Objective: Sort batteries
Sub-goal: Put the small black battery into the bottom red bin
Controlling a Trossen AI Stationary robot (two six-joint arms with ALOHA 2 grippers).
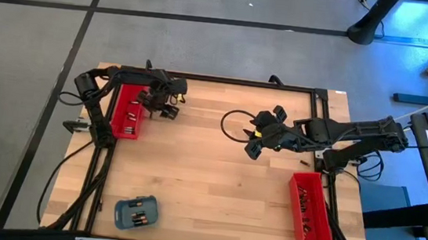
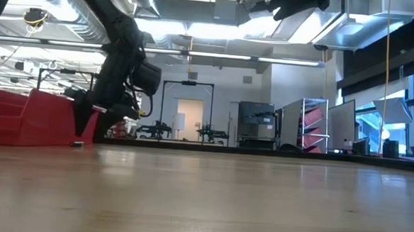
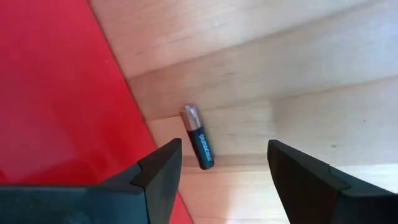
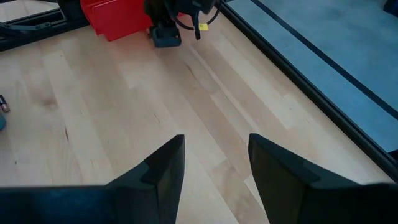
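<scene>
Left wrist view: my left gripper [image 3: 222, 168] stands with its fingers [image 3: 163, 171] spread wide, holding nothing. One battery [image 3: 198, 137] lies on the bare wood between and just ahead of the fingertips — dark body, silvery cap, a little askew to the fingers, touching neither. Just beside it, on one finger's side, runs the wall of a red tray [image 3: 56, 93]; the battery sits close to that wall, outside it.

High view: my left gripper [image 1: 166, 106] is at the far left part of the table [image 1: 209, 175], right beside the red tray [image 1: 126, 112], which has small dark batteries in it. My right gripper [image 1: 256, 144] hangs over the middle of the table, well apart from the left. A second red tray [image 1: 311, 214] lies near the right arm's base, with more batteries. A small blue-grey tray [image 1: 136, 212] at the near edge holds a few cells.

Right wrist view: my right fingers [image 4: 160, 171] are partly parted, with nothing between them — bare wood below.

Low view: the left gripper [image 2: 93, 121] is down beside the red tray [image 2: 29, 121].
</scene>
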